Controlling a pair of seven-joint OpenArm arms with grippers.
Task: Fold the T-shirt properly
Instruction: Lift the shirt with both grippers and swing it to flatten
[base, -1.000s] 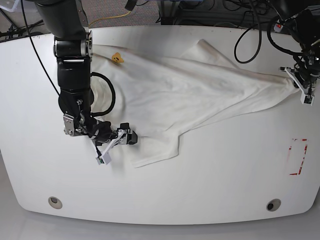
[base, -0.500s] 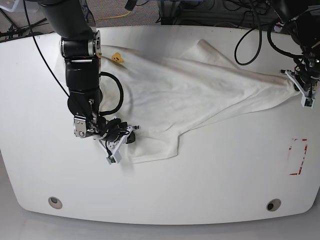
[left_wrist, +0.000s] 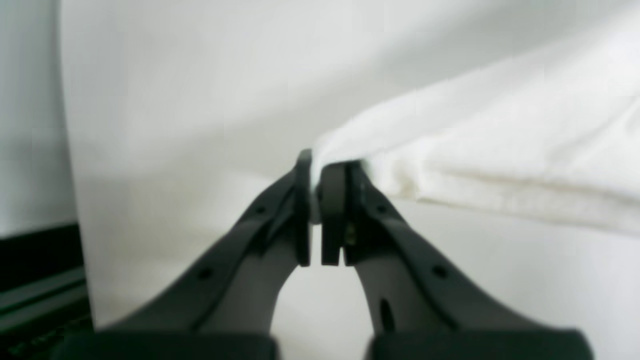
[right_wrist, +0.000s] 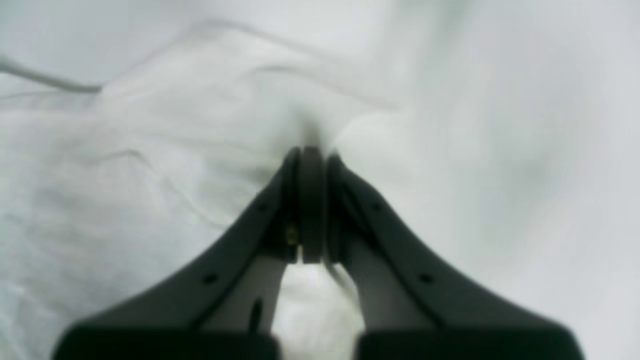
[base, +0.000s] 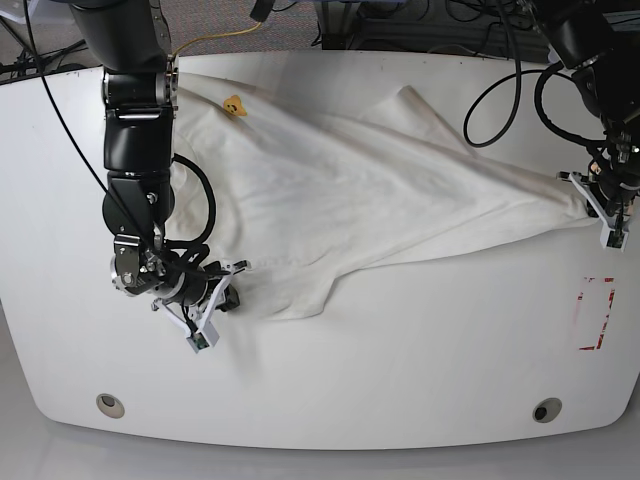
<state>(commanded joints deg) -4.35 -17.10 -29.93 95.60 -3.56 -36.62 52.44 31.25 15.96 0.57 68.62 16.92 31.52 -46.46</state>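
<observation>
The white T-shirt (base: 370, 195) lies stretched across the table, print side up. A small yellow print (base: 233, 104) shows near its far left edge. My left gripper (base: 597, 197) at the table's right side is shut on the shirt's right end; in the left wrist view the gripper (left_wrist: 315, 167) pinches a corner of cloth (left_wrist: 500, 160). My right gripper (base: 226, 289) at the front left is shut on the shirt's lower edge; in the right wrist view the gripper (right_wrist: 311, 157) pinches a fold of cloth (right_wrist: 150, 175).
A red-outlined rectangle (base: 597, 313) is marked on the table at the right. Two round holes (base: 111, 405) (base: 546, 409) sit near the front edge. Cables (base: 495, 90) hang over the back right. The right arm's black body (base: 138, 150) stands over the shirt's left part.
My right gripper has moved left and toward the front, dragging the shirt's lower flap with it. My left gripper has moved toward the front with the shirt's right end.
</observation>
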